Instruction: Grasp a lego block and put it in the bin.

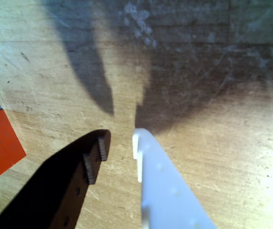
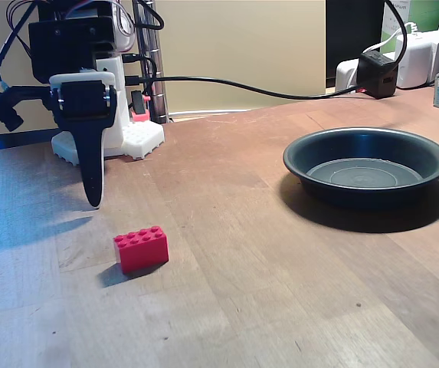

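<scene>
1. Lego block [image 2: 141,249]: lying studs up on the wooden bench [image 2: 280,291], untouched; at the left edge in the wrist view [image 1: 0,143].
2. Claw [image 1: 121,142]: slightly parted, empty, tips down above the bench, just beside the block.
3. Bin [image 2: 366,163]: well apart, at right in the fixed view.

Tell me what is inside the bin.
Nothing shows inside the bin in the fixed view, just its bare grey floor; the near wall hides the closest strip. The lego block sits on the table.
</scene>
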